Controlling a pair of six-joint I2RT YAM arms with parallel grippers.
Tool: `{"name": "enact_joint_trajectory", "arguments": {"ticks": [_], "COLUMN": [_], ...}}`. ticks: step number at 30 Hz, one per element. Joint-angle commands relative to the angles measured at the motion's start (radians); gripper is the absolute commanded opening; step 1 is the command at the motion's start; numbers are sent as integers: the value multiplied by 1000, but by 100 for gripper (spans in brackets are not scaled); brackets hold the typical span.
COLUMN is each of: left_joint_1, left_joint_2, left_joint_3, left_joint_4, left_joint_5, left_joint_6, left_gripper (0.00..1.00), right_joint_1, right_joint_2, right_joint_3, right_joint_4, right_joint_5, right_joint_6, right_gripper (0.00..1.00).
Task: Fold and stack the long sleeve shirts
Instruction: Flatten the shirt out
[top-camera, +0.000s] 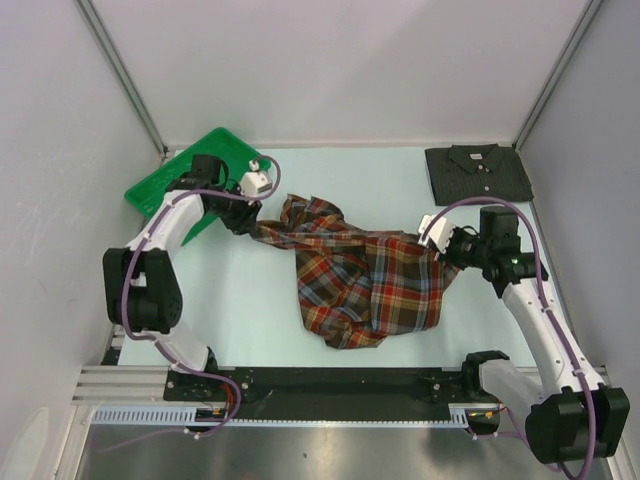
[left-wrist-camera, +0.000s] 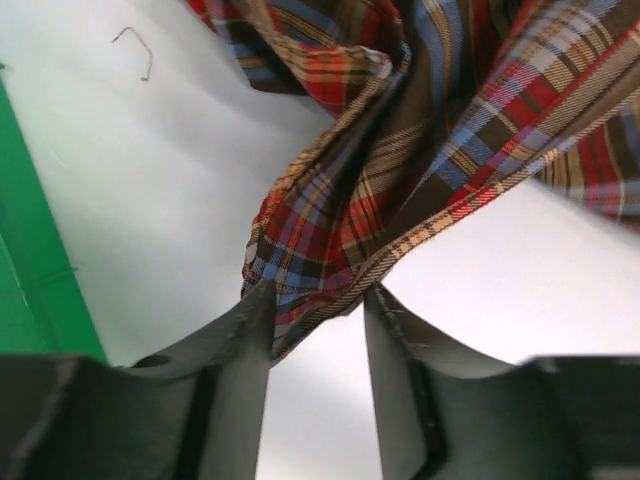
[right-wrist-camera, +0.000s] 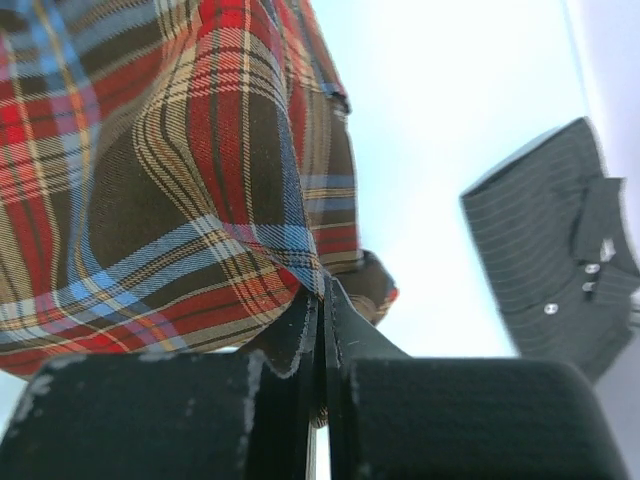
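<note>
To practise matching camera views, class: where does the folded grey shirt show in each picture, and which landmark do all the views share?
Top external: grey shirt, folded, far right corner.
Left wrist: not in it.
Right wrist: right edge, lying flat.
Shared landmark: the plaid shirt, in all three.

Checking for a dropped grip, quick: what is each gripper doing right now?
Left gripper: open, an edge of the plaid shirt between its parted jaws.
Right gripper: shut on the plaid shirt.
</note>
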Motion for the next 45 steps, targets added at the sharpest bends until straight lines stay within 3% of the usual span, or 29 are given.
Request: {"name": "enact_joint_trajectory", "arguments": {"ticks": [1, 5, 12, 15, 18, 19, 22, 23, 30, 37, 45], "left_joint_1": [-35, -44, -53, -64, -64, -64, -62, -59, -27, -27, -45], "left_joint_2": [-91, -123, -222, -255, -256, -252, -253, -255, -287, -310, -406], "left_joint_3": [-73, -130, -309, -390, -412, -408, -369, -351, -62, 200, 344], "left_joint_4": [-17, -8, 63, 181, 276, 294, 316, 318, 270, 305, 385], "left_joint_5": [1, 33, 58, 9, -31, -37, -65, -63, 6, -124, -234], "left_joint_6": [178, 265, 460, 482, 463, 437, 338, 298, -61, -378, -422], "left_gripper": [50, 59, 63, 60, 48, 33, 3, 0, 0, 0, 0], "right_joint_1": [-3, -4, -3, -3, -3, -3, -6, -7, -92, -170, -170], "right_joint_2": [16, 33, 68, 71, 70, 70, 68, 67, 113, 261, 265], "right_joint_3": [61, 83, 112, 117, 130, 135, 155, 161, 328, 600, 762], "right_joint_4": [-30, -26, -19, -15, -10, -7, 31, 46, 292, 433, 550], "right_joint_5": [-34, -32, -28, -23, -20, -20, -2, 4, 93, 158, 245], "right_joint_6": [57, 91, 146, 166, 190, 200, 268, 290, 610, 801, 810], "right_gripper": [0, 0, 0, 0, 0, 0, 0, 0, 0, 0, 0]}}
